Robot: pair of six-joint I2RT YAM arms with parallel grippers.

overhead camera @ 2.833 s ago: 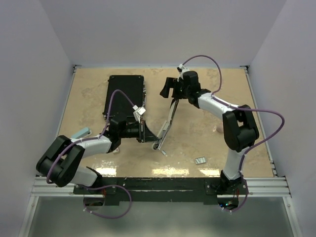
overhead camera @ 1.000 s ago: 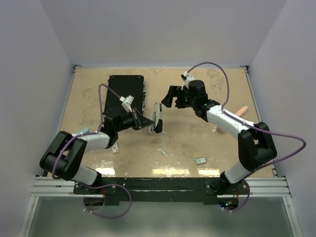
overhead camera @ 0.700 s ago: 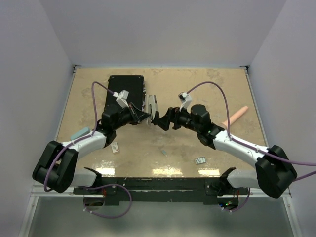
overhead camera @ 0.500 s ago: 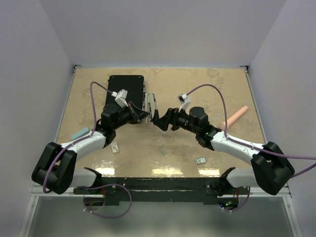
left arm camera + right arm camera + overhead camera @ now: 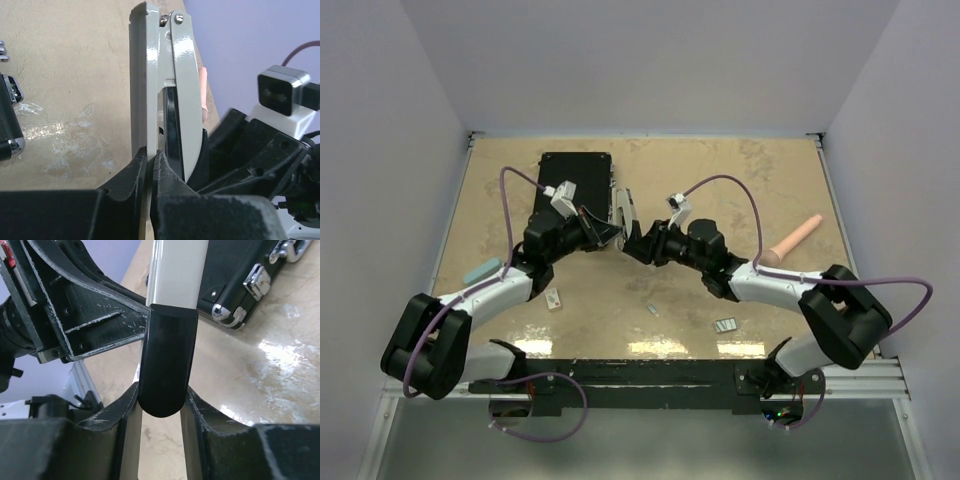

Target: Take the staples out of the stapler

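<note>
The stapler hangs above the table beside the black case, held between both grippers. In the left wrist view the stapler shows as two pale bars spread slightly apart. My left gripper is shut on the thin left bar. In the right wrist view the stapler's dark tip sits between my right gripper's fingers, which press on both of its sides. From above, the left gripper and right gripper meet under the stapler. Loose staples lie on the table near the front, with a smaller strip to their left.
A flat black case lies at the back left, its latches close behind the stapler. A pinkish cylinder lies at the right. A small white block and a teal piece lie near the left arm.
The right gripper's fingers have come in from wide open onto the stapler's dark tip. Before that, the left arm carried the stapler back towards the case.
</note>
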